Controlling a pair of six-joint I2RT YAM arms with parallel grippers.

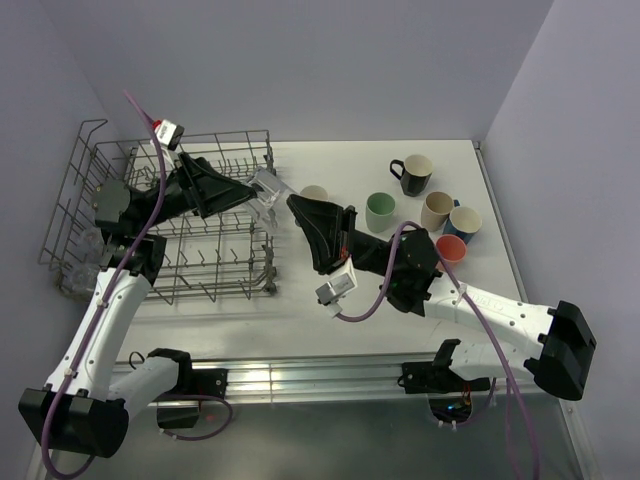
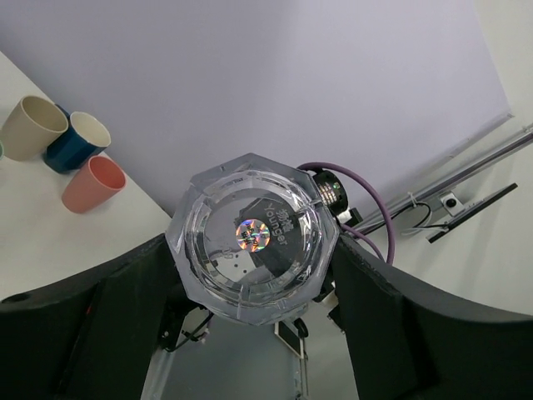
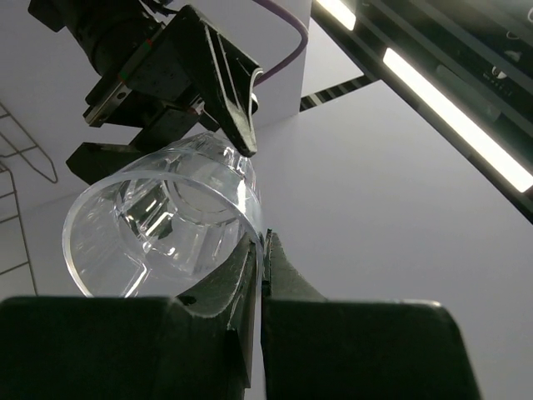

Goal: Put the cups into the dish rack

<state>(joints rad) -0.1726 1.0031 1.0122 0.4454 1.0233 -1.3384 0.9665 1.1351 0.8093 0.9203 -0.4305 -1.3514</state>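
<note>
A clear glass cup (image 1: 268, 190) hangs in the air just right of the dish rack (image 1: 215, 268), held from both ends. My right gripper (image 1: 290, 205) (image 3: 263, 242) is shut on its rim, one finger inside and one outside the wall. My left gripper (image 1: 258, 192) (image 2: 252, 243) spans the cup's faceted base (image 2: 252, 236), both black fingers (image 2: 366, 292) pressing its sides. On the table to the right stand a black mug (image 1: 412, 175), a green mug (image 1: 380, 212), a beige mug (image 1: 436, 211), a blue mug (image 1: 463, 224), a coral cup (image 1: 451, 248) and a cream cup (image 1: 314, 193).
Clear glass tumblers (image 1: 82, 250) sit at the rack's left end. The rack's tall wire side (image 1: 270, 225) stands directly below the held cup. White walls close the table at the back and right. The arms' mounting rail (image 1: 300, 375) runs along the near edge.
</note>
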